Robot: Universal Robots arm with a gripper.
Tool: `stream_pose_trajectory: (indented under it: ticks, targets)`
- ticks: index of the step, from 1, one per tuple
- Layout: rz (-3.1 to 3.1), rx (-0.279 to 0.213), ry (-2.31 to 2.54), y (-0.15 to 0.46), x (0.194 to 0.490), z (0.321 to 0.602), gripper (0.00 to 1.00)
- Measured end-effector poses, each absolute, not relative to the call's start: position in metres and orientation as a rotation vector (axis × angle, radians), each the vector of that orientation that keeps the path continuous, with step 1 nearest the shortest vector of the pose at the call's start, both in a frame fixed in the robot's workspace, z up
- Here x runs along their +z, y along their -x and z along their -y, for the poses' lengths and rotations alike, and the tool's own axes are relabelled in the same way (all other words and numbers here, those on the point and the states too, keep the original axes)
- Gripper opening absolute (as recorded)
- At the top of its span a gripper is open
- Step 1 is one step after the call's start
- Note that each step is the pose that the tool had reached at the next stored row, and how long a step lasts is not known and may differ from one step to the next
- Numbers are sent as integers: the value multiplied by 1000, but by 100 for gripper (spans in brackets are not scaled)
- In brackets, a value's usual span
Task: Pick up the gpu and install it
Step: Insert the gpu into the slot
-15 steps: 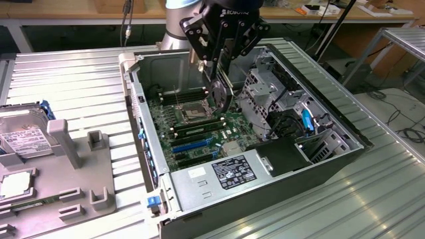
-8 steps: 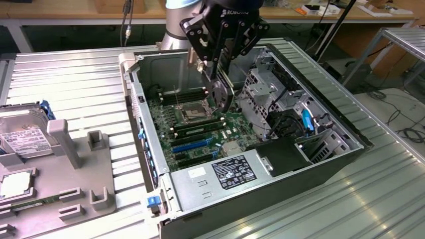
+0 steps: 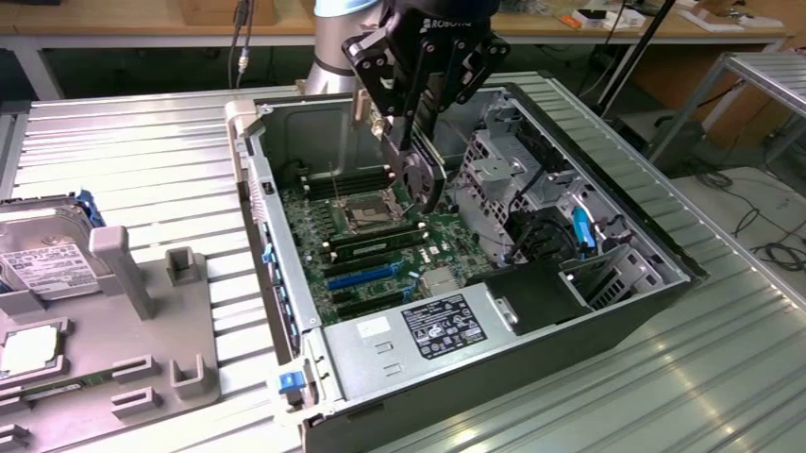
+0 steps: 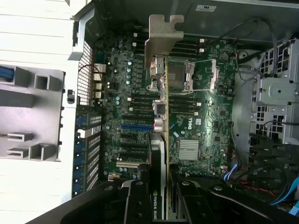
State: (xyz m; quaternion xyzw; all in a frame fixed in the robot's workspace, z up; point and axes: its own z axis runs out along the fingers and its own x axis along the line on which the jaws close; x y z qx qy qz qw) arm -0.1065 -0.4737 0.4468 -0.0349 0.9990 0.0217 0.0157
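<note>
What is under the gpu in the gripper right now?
Held edge-on by the gripper, the gpu hangs over the motherboard; the CPU socket and a blue slot show beside it. The strip of board directly beneath the card is covered.

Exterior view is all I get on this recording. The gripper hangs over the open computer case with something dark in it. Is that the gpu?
Observer: Yes. The wrist view shows the gpu edge-on, clamped in the gripper, with NVIDIA lettering on its black cooler.
Operator: Where is its metal end?
Observer: The silver bracket is at the end of the card away from the gripper. From the wrist it appears in front of the motherboard, beside the CPU socket.
Operator: Is the card in a slot?
Observer: It does not look so. The blue slot lies bare, and from the wrist the card's edge runs crosswise to it.
</note>
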Motion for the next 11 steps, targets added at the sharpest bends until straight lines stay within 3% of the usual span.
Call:
stream_pose_trajectory:
  ticks: [11]
  targets:
    - [-3104, 69, 207, 106, 447, 474, 27]
